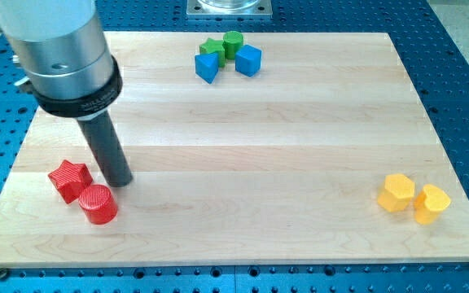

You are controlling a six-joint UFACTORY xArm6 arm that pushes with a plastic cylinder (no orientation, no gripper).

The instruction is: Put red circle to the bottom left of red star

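Observation:
The red star (70, 180) lies near the board's left edge, toward the view's bottom. The red circle (98, 203) sits right against it, to its lower right. My tip (119, 182) rests on the board just to the right of the red star and just above and right of the red circle, close to both. The dark rod rises from the tip up to the grey arm body at the view's top left.
A green star (212, 47), a green cylinder (233, 42) and two blue blocks (208, 67) (248, 60) cluster at the top centre. Two yellow blocks (397, 193) (431, 203) sit at the bottom right. The wooden board (259, 146) lies on a blue perforated table.

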